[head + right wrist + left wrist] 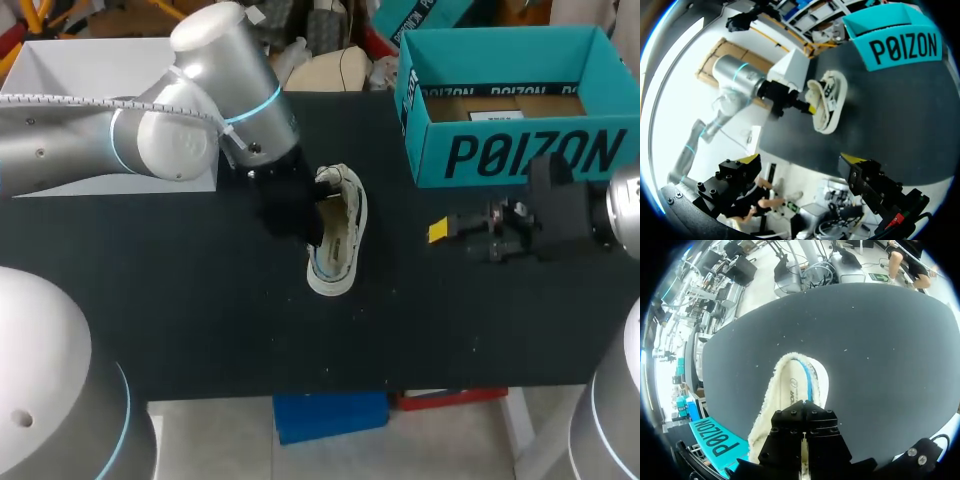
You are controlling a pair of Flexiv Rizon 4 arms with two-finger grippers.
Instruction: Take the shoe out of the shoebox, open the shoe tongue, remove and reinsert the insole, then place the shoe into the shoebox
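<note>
On the black cloth desk (200, 320) I count 1 shoe, 1 shoebox and 1 white box, and 2 of my pincers are above it.

The shoe (345, 205) lies out of the shoebox near the middle of the desk, its opening turned up. It is a pale, soft shoe with a fluffy fleece rim and a long oval outline. Inside it sits 1 flat insole (799, 385), light grey with 1 blue stripe along its length.

The shoebox (510, 155) stands at the far right corner. It is teal cardboard, rectangular, with no lid on it, bold black lettering on its front wall and a brown cardboard floor.

The white box (60, 70) sits at the far left corner, plain and shallow, partly hidden by my left arm.

My left pincer (812, 108) is down at the shoe's rim; it is clenched.

My right pincer (800, 160) hangs near the right edge, just before the shoebox's front wall. It is released, spread wide, with nothing between its 2 yellow tips.
</note>
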